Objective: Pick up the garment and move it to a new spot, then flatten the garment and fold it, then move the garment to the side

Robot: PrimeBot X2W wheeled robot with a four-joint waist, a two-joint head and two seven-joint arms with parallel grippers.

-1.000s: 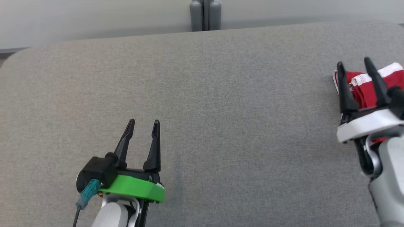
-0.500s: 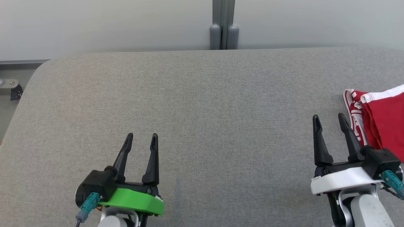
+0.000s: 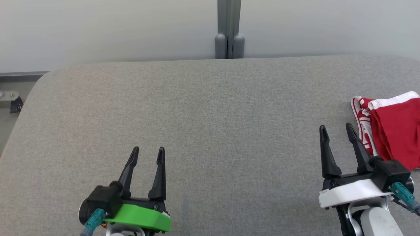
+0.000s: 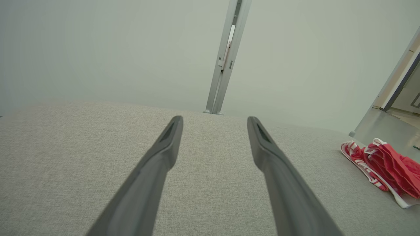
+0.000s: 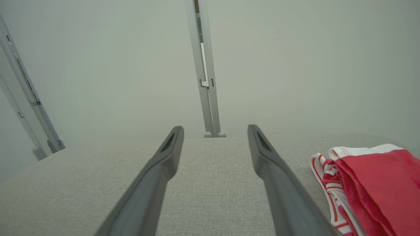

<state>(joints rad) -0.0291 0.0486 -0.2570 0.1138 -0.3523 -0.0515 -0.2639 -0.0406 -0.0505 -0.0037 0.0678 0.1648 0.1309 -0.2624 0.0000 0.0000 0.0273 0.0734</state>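
Garment [image 3: 393, 134]: red, white-trimmed, folded, at 3 o'clock on grey table [image 3: 210, 114]. Left gripper [image 3: 147, 151] and right gripper [image 3: 336, 128]: jaws open, empty.

This looks like a robot lab or test cell, not a home. The surface [image 3: 210, 108] is a broad pad of plain grey fabric with rounded corners, set against pale blank panels [image 3: 98, 32] joined by a bare metal post [image 3: 229, 19] with 2 grey caps [image 3: 220, 46] at its foot. A 2nd post [image 5: 23, 88] stands off to 1 side. Past the far corner is smooth grey floor [image 4: 374, 127]. The left tool [image 3: 148, 149] sits on a green plastic mount [image 3: 141, 218] and the right tool [image 3: 336, 126] on a white mount [image 3: 351, 195], each with a teal plug [image 3: 93, 219]: research gear.
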